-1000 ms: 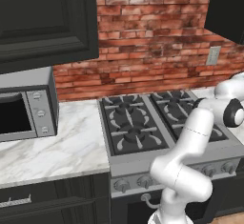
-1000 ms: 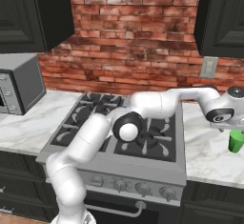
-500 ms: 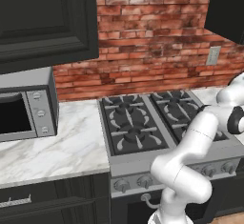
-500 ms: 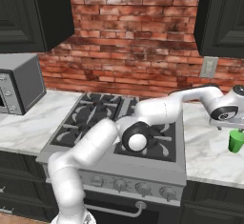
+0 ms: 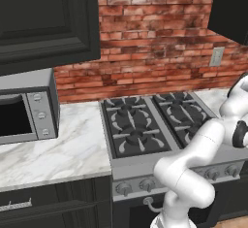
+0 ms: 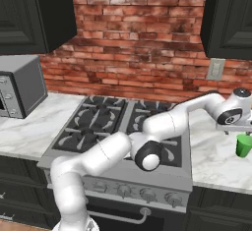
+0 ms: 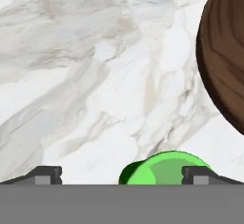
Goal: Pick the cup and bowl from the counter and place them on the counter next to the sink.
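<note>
gripper (image 7: pixel 121 175): we see its fingers spread apart, holding nothing | cup (image 6: pixel 243 145): green, on the counter (image 6: pixel 216 158) right of the stove (image 6: pixel 123 127), just below the hand | bowl (image 7: pixel 226 51): on the marble near the cup

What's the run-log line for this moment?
phase: approach cup | jaws: open, empty | gripper above green cup | bowl beside on counter, untouched

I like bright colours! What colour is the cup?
Bright green; the cup shows best in the right base view.
</note>
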Controlling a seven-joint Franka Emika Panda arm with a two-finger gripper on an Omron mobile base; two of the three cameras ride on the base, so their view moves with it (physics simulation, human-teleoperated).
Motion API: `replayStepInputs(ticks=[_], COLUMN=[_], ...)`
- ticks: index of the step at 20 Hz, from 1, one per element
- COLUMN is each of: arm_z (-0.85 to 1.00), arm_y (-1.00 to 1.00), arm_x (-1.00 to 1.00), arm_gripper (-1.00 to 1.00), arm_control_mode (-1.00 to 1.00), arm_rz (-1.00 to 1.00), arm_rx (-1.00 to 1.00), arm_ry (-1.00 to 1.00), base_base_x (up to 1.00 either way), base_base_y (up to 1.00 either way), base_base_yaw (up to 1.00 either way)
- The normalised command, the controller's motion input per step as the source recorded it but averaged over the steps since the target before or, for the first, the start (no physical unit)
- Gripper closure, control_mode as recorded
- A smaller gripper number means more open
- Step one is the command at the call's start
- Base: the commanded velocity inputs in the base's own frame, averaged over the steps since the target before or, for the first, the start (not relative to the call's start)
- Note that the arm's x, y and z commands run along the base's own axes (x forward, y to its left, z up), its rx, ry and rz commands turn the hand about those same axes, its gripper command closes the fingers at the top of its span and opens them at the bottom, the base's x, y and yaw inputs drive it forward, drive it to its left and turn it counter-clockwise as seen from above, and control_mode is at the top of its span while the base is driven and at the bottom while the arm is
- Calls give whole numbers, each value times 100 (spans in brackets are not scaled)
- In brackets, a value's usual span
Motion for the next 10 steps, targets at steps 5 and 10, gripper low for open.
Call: replayStepInputs(ticks=[5,10], arm_z=[-4,1], arm_y=[-15,-13], arm_x=[27,3], arm_gripper=[-100,-100], arm_control_mode=[-100,-100], arm_rz=[0,0], arm_rx=[6,8], arm_ry=[4,0], base_base_x=[0,0], base_base_y=[0,0], base_base_yaw=[0,0])
